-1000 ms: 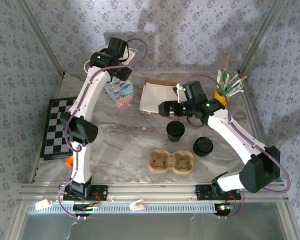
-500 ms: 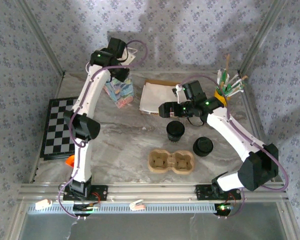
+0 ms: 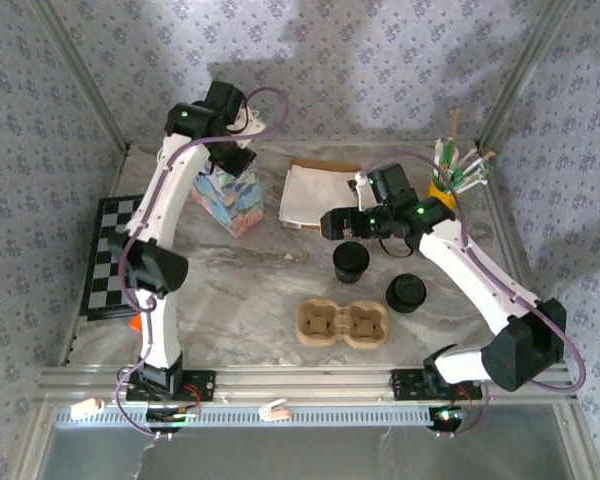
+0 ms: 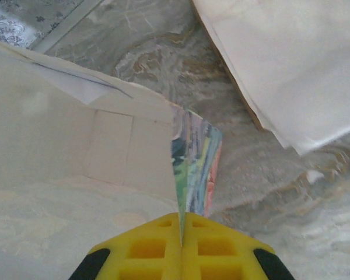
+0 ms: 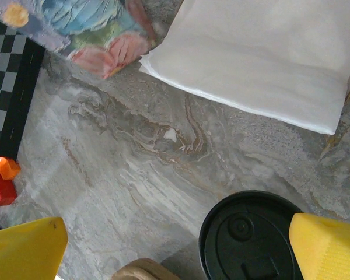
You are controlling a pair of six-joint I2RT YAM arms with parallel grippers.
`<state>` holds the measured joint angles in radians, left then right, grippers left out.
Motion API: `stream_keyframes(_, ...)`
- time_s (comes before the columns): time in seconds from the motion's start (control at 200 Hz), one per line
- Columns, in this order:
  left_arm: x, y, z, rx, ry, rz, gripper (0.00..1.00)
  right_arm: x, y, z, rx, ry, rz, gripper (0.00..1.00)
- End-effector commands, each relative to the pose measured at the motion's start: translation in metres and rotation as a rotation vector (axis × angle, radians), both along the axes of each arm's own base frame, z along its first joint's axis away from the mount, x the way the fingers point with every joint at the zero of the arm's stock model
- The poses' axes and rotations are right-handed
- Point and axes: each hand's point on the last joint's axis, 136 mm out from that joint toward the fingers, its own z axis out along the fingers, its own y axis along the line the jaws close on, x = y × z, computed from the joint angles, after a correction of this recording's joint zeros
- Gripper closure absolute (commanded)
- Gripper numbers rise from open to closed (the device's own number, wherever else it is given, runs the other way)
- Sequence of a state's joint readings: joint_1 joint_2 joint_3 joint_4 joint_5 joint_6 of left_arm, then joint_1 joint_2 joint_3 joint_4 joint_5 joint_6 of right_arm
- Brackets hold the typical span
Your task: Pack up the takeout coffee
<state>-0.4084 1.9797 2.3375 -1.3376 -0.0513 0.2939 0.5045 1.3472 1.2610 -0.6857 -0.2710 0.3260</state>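
Since the earlier view the left arm has moved slightly toward the near side and drawn the paper bag more upright, while the right arm has barely shifted; the left gripper is now clenched on the bag's thin rim, its yellow pads pinching the printed edge, and the right gripper hangs with its jaws spread wide, grasping nothing. The takeout coffee stands on the marble table just far of the cardboard tray, directly below those spread jaws, with a second dark round piece to its right. The step in hand looks like taking the cup; it would go best with the fingers lowered to either side of the tapered paper wall, closing below the lid and not on it, gently, since paper sides buckle, and lifting it level. The lid is glossy black plastic with a moulded sip tab; the tray is rough moulded pulp with rounded hollows; the bag is matt white inside, brightly painted outside; the napkins lie soft and flat at the far side.
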Motion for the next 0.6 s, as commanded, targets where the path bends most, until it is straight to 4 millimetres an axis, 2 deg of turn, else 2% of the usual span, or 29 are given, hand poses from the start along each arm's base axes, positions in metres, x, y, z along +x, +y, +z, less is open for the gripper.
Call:
stream_keyframes(0.0,-0.045,-0.009,0.02,-0.046,-0.018,-0.048,0.97,-0.015,-0.005,0.003,-0.017,0.011,-0.014,0.01)
stream_keyframes(0.125,-0.084,-0.017,0.019,-0.064,-0.034,-0.1,0.96,-0.024,-0.006,-0.002,-0.03,0.022,-0.018,0.01)
stream_keyframes(0.215,-0.115,-0.026,0.004,-0.047,0.01,-0.158,0.96,-0.03,-0.007,-0.007,-0.053,0.032,-0.025,0.01)
stream_keyframes(0.33,-0.148,-0.036,-0.006,-0.016,0.024,-0.227,0.96,-0.04,-0.002,-0.012,-0.09,0.028,-0.006,0.01)
stream_keyframes(0.455,-0.167,-0.039,-0.019,0.021,0.046,-0.269,0.93,-0.044,0.002,-0.009,-0.098,0.007,-0.01,0.01)
stream_keyframes(0.465,-0.168,-0.039,-0.019,0.025,0.048,-0.271,0.93,-0.047,0.0,-0.019,-0.111,0.026,-0.01,0.01)
stream_keyframes(0.495,-0.17,-0.038,-0.021,0.036,0.057,-0.272,0.91,-0.048,0.0,-0.022,-0.111,0.032,-0.015,0.01)
stream_keyframes(0.545,-0.172,-0.037,-0.02,0.042,0.053,-0.269,0.85,-0.05,0.0,-0.022,-0.104,0.031,-0.019,0.01)
stream_keyframes(0.595,-0.171,-0.038,-0.011,0.033,0.032,-0.262,0.74,-0.05,0.0,-0.021,-0.098,0.027,-0.023,0.01)
